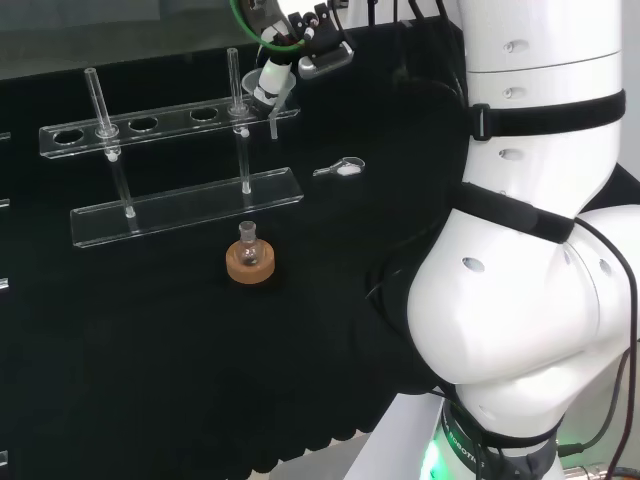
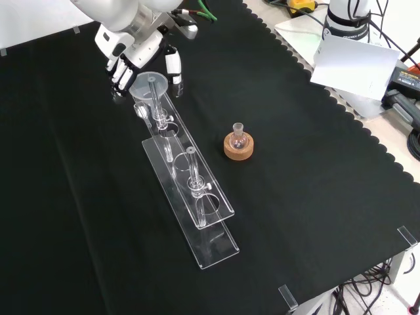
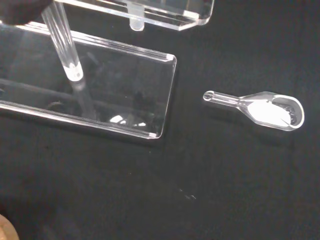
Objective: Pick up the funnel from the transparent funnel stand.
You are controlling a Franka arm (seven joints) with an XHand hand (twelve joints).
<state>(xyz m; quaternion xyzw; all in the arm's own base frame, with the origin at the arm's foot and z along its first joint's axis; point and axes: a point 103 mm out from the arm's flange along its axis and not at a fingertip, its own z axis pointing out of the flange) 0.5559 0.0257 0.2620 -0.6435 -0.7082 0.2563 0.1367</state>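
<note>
- Hand (image 2: 134,58) sat right at the far end of the clear funnel stand (image 2: 197,216) in the front view, fingers open at the funnel's rim.
- Funnel was still sitting in the stand's end hole, stem (image 3: 62,37) hanging down toward the base plate.
- Small flask on a cork ring (image 2: 238,145) stood well apart from the stand, to its right in that view.
- Little glass scoop (image 3: 265,108) with white powder lay on the cloth just off the stand's end.

On my black-clothed surface (image 2: 315,197) — a small flask (image 2: 239,134) upright in its cork ring (image 2: 238,148), a clear scoop (image 3: 265,108) well apart.
</note>
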